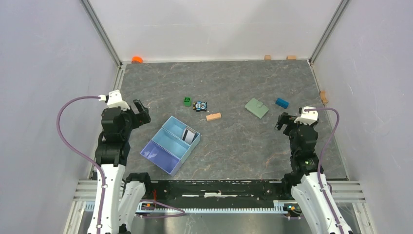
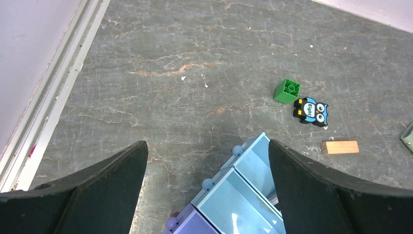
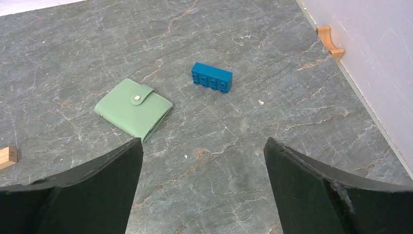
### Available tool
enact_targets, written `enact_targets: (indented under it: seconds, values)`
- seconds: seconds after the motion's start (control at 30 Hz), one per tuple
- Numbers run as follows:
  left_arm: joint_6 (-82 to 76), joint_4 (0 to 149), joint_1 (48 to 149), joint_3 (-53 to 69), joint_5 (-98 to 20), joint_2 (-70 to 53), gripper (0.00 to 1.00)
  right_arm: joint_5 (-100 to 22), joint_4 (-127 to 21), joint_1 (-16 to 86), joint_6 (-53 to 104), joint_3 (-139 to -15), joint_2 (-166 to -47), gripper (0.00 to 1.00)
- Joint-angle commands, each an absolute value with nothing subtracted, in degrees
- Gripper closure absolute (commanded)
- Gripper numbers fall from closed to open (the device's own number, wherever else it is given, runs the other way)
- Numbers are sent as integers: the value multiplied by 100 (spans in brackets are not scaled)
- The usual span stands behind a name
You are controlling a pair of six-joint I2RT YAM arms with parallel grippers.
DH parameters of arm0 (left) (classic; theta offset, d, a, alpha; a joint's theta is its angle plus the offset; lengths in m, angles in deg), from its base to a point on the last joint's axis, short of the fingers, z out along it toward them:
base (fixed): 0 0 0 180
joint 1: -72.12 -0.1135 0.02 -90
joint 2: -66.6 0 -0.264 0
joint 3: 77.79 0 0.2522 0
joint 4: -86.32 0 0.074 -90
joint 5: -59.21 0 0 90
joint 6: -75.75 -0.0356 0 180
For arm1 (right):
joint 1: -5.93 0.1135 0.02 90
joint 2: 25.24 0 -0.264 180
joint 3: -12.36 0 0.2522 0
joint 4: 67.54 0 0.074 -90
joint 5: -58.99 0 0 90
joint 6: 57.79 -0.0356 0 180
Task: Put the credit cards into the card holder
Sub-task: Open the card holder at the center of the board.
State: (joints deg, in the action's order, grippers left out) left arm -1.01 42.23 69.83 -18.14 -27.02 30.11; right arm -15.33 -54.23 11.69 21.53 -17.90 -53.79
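The card holder (image 1: 256,107) is a sage-green wallet, closed with its snap tab, lying flat on the table at the centre right; it also shows in the right wrist view (image 3: 133,108). The credit cards (image 1: 188,135) stand as whitish cards with a dark stripe in the far compartment of the light blue tray (image 1: 160,144); in the left wrist view only a sliver of them (image 2: 273,197) shows beside the right finger. My left gripper (image 1: 140,113) is open and empty, above the table left of the tray. My right gripper (image 1: 284,121) is open and empty, near the wallet.
A green brick (image 1: 187,101), an owl-print block (image 1: 200,106) and a wooden block (image 1: 213,116) lie mid-table. A blue brick (image 1: 281,103) lies right of the wallet. An orange object (image 1: 137,59) and wooden pieces (image 1: 267,57) sit by the back wall, another (image 1: 323,96) at the right wall.
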Motion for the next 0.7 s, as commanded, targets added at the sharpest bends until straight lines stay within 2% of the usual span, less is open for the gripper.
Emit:
enact_targets:
  seconds: [0.0,0.2,0.37,0.4,0.53,0.67]
  values:
    - [34,4227,6949,-1584,-2799,2829,0,-1608,-5598,1151,2132,-1908,-5397,2]
    - [-35,4074,7004,-1497,-2926,2744,0,-2244,-5580,1155,2261,-2152,-5826,2]
    - [-89,4144,7035,-1394,-3364,2441,0,-3241,-5650,1155,2381,-2607,-6865,1]
    - [-102,4200,7034,-1443,-3438,2419,0,-3429,-5638,1155,2411,-2746,-7194,6]
    - [-157,4223,7031,-1536,-3631,2448,0,-4048,-5541,1154,2518,-3459,-8385,16]
    - [-194,4257,7032,-1568,-3739,2495,0,-4150,-5574,1153,2693,-4049,-9405,20]
